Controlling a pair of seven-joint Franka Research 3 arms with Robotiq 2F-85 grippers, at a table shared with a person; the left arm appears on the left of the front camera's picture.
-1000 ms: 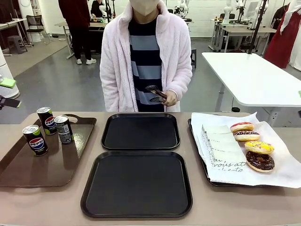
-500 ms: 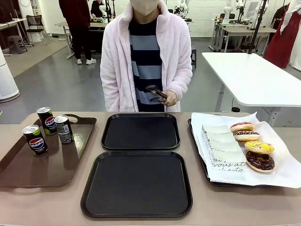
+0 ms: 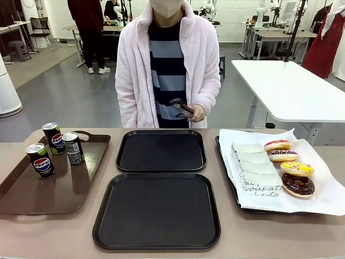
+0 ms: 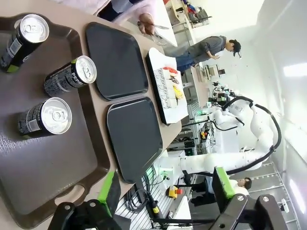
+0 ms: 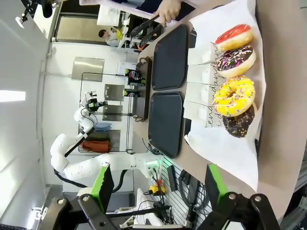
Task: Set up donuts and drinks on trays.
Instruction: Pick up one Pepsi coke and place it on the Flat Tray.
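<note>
Nearest, both claws are seen spread wide with nothing between the pads. The left gripper [image 4: 165, 191] is held back from the brown tray [image 3: 48, 194], and the right gripper [image 5: 158, 184] is held back from the paper-lined tray [image 3: 227, 178].

On the table, the near tray [image 3: 156, 210] lies bare at 6 o'clock and the far tray [image 3: 161, 151] lies bare just beyond it. Three cans [image 3: 40, 160] stand upright at 9 o'clock. Four donuts [image 3: 297, 169] lie in a row at 3 o'clock, beside the paper sleeves [image 3: 253, 167].

No item has been set out yet, so a first pick is judged to be in hand. The nearest can is best taken first, since it stands apart from the other two. It should be gripped squarely across its body, lifted straight, and set to one side of a tray so that room is left for a donut.

The paper's right edge and the brown tray's near left corner are cut off. The sleeve print can be read only in part. At 12 o'clock, tongs [image 3: 180, 108] are held in a hand [image 3: 196, 113]; the person's other hand is hidden.
</note>
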